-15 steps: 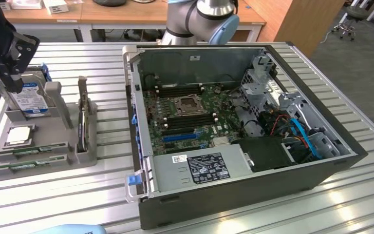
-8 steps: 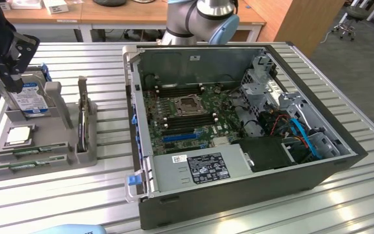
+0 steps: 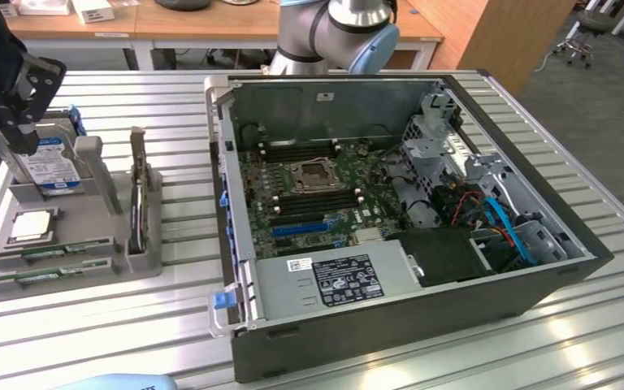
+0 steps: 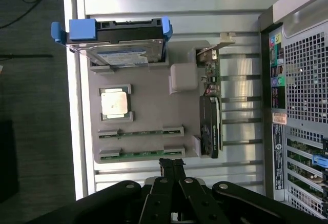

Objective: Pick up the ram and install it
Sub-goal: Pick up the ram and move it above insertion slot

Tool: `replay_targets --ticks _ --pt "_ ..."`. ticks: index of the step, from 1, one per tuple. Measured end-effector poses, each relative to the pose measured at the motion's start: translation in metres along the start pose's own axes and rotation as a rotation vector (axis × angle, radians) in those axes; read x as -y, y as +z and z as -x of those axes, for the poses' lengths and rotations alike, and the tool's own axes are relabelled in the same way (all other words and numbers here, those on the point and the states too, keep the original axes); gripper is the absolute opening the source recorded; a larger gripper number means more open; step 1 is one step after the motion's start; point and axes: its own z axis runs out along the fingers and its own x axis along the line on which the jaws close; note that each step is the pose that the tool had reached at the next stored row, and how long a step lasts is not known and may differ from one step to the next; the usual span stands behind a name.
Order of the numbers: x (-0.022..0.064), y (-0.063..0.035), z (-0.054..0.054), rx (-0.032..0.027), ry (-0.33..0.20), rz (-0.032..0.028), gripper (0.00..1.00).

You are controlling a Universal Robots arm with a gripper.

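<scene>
Two ram sticks, thin green boards, lie side by side in slots at the near end of a grey holder tray (image 3: 101, 215): one ram (image 3: 54, 251) (image 4: 141, 132) and a second ram (image 3: 46, 275) (image 4: 141, 155) beside it. My gripper (image 3: 19, 140) (image 4: 172, 162) hangs above the tray at the exterior view's left. It is shut with nothing between its fingers. In the wrist view its fingertips sit just outside the tray's edge, closest to the second ram, and clear of it.
The tray also holds a hard drive (image 3: 49, 166) (image 4: 123, 55) with blue clips, a square silver processor (image 3: 32, 225) (image 4: 115, 102) and an upright expansion card (image 3: 139, 195) (image 4: 210, 116). An open computer case (image 3: 529, 276) lies at the exterior view's right, motherboard (image 3: 301, 203) exposed.
</scene>
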Motion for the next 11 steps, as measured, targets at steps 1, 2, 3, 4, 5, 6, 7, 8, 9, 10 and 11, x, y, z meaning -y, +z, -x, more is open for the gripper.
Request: replay_targets --ticks 1,2,3,4,5,6,7,8,9,10,11 --pt "0.0 0.0 0.0 -0.0003 -0.007 0.0002 0.1" --pt "0.0 0.0 0.0 -0.0008 -0.016 0.0004 0.1" --pt "0.0 0.0 0.0 -0.0013 -0.028 0.0007 0.1" --pt "0.0 0.0 0.0 -0.0018 -0.041 0.0009 0.1" --pt "0.0 0.0 0.0 -0.0024 -0.054 0.0011 0.1" --pt "0.0 0.0 0.0 -0.003 -0.068 0.0013 0.1" --pt "0.0 0.0 0.0 -0.0037 -0.083 0.0015 0.1" --pt "0.0 0.0 0.0 -0.0045 -0.099 0.0019 0.1" --pt "0.0 0.0 0.0 -0.0052 -0.115 0.0022 0.1" --pt "0.0 0.0 0.0 -0.0059 -0.131 0.0024 0.1" --pt "0.0 0.0 0.0 -0.0067 -0.148 0.0028 0.1"
